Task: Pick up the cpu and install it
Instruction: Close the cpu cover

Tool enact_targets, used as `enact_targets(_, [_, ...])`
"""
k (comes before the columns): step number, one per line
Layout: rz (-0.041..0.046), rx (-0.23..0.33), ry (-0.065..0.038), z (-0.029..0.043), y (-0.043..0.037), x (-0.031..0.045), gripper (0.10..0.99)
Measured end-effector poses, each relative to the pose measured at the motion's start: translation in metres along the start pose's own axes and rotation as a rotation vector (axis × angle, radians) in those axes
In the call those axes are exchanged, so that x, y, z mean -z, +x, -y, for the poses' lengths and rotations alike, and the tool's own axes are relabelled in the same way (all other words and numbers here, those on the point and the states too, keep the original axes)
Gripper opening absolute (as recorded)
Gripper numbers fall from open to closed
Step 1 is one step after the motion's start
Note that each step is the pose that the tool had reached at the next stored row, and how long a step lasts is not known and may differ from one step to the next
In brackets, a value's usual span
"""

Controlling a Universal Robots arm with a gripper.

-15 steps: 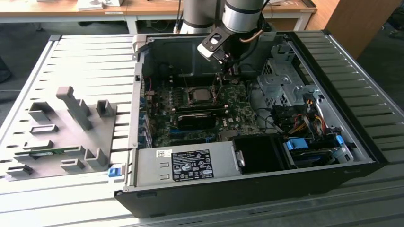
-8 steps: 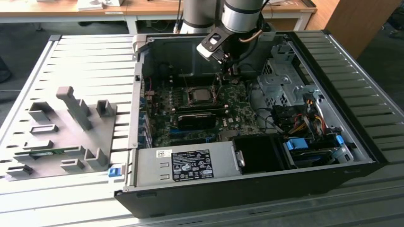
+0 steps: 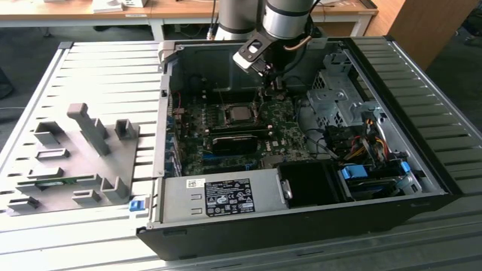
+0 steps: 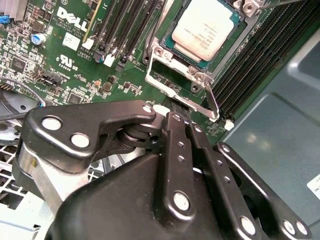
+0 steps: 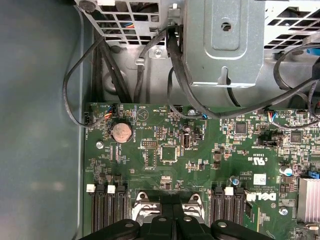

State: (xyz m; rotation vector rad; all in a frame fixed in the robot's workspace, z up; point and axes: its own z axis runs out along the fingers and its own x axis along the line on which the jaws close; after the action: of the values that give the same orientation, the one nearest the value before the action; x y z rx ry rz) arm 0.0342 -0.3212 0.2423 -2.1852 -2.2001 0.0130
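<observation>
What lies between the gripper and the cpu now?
In the second wrist view, the socket's metal frame and its lever lie between the gripper and the cpu.

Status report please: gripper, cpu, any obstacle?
Gripper shut, empty, above motherboard. Cpu lying in socket, silver top up. Nothing on it.

Slatted table (image 3: 105, 73) bears an open computer case (image 3: 301, 228) and grey fixture (image 3: 84, 165).
</observation>
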Motion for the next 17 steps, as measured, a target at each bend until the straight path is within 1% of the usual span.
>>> enact_targets(17, [0.0,0.0,0.0,0.0086,0.0001,-0.0008,0.106])
